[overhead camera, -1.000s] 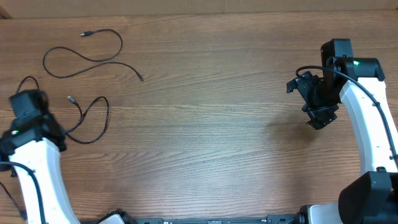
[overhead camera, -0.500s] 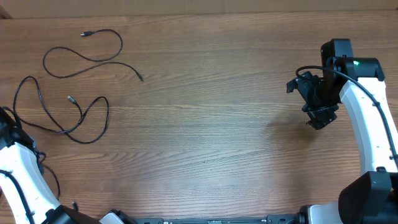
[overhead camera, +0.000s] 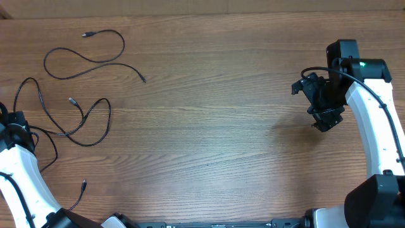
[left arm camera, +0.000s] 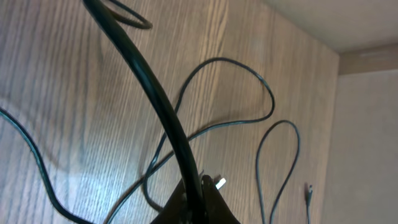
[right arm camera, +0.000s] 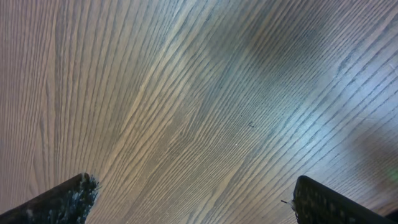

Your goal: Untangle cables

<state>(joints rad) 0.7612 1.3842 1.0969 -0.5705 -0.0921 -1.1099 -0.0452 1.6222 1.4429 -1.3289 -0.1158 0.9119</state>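
Okay, overhead: cables [overhead camera: 109, 114] sprawl at 10 o'clock on the table [overhead camera: 209, 126]. Your left claw [overhead camera: 11, 125] is just beside them, right claw [overhead camera: 326, 120] well apart at 3. Left wrist: left claw [left arm camera: 193, 202] pressed together, pinching one cable [left arm camera: 157, 93] that runs toward 11. Right wrist: right claw [right arm camera: 199, 196] spread wide, touching nothing.

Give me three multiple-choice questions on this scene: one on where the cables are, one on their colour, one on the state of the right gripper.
1. Where on the table do the cables lie?
A) left part
B) centre
C) right part

2. What colour are the cables?
A) white
B) black
C) red

3. The right gripper is:
A) shut on a cable
B) open over bare wood
C) shut on nothing

Answers:
1 A: the overhead view shows them all near the left arm.
2 B: every cord is black.
3 B: its fingers stand wide apart with only wood below.
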